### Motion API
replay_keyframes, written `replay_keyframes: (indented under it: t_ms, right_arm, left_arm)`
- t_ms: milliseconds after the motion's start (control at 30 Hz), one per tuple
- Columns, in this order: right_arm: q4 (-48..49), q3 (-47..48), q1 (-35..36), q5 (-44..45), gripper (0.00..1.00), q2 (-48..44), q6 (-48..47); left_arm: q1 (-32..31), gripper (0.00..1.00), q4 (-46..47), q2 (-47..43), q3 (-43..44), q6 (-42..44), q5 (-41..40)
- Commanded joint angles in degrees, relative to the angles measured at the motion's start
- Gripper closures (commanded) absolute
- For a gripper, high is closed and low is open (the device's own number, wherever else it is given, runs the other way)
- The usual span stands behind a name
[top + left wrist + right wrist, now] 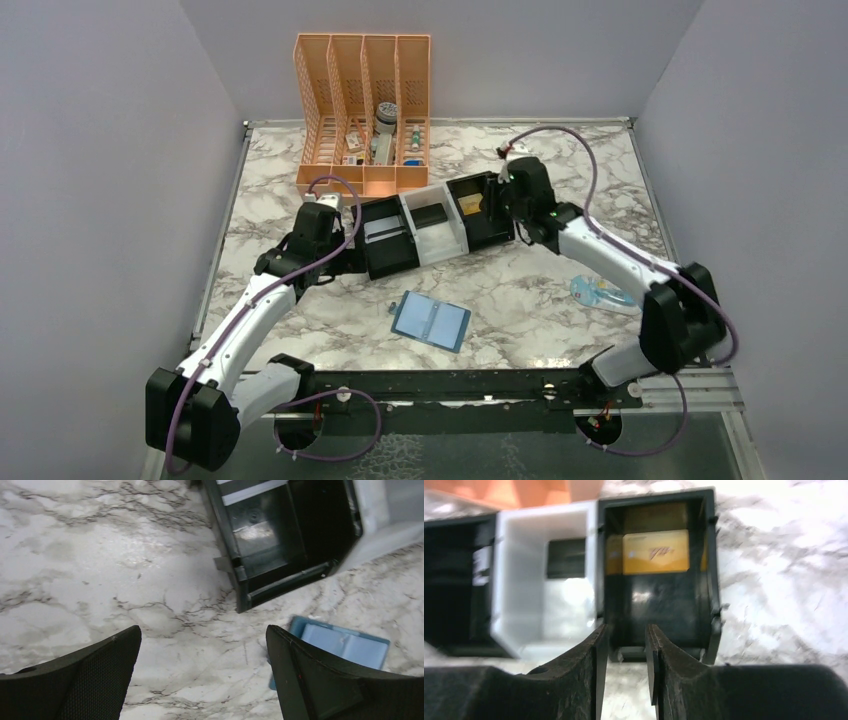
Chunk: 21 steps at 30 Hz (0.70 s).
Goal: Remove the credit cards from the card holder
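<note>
Lying open nr-side of tray (395, 268), card holder (431, 320) looks light, floppy at fold. Left end effector (202, 632) wide apart by tray's left end; right end effector (626, 630) slightly apart, empty, over tray's right bay. Credit cards (655, 551) in tray: thin, stiff, slick; pinch edges.

Bright even light; glare on table (145, 550); right-wrist view blurred.

Orange slotted organizer (363, 110) at back, black-and-white tray (443, 246) before it, pale packet (600, 293) right
</note>
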Motion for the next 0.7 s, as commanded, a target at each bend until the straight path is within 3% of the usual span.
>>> replay_keyframes:
  t_ms: [0, 100, 233, 400, 667]
  right_arm:
    - [1.99, -12.78, -0.26, -16.48, 0.65, -10.57, 7.55]
    - [7.06, -23.01, -0.16, -30.09, 0.65, -16.28, 16.59]
    - [18.53, -35.83, 1.03, -41.49, 0.65, -20.37, 27.79]
    - [22.6, -42.18, 4.69, -41.82, 0.65, -21.86, 33.1]
    - [30.22, -45.42, 10.23, -41.15, 0.65, -17.1, 38.55]
  left_arm:
    - [0.13, 0.04, 5.85, -0.37, -1.01, -0.49, 17.94]
    - [-1.58, 0.09, 10.67, 0.67, -3.46, -4.0, 29.46]
    - [-10.61, 0.11, 11.58, 2.3, -4.23, -5.74, 27.36]
    - [-19.05, 0.18, 11.43, 4.95, -5.38, -8.65, 21.35]
    - [-23.58, 0.22, 11.3, 8.47, -6.64, -9.85, 15.16]
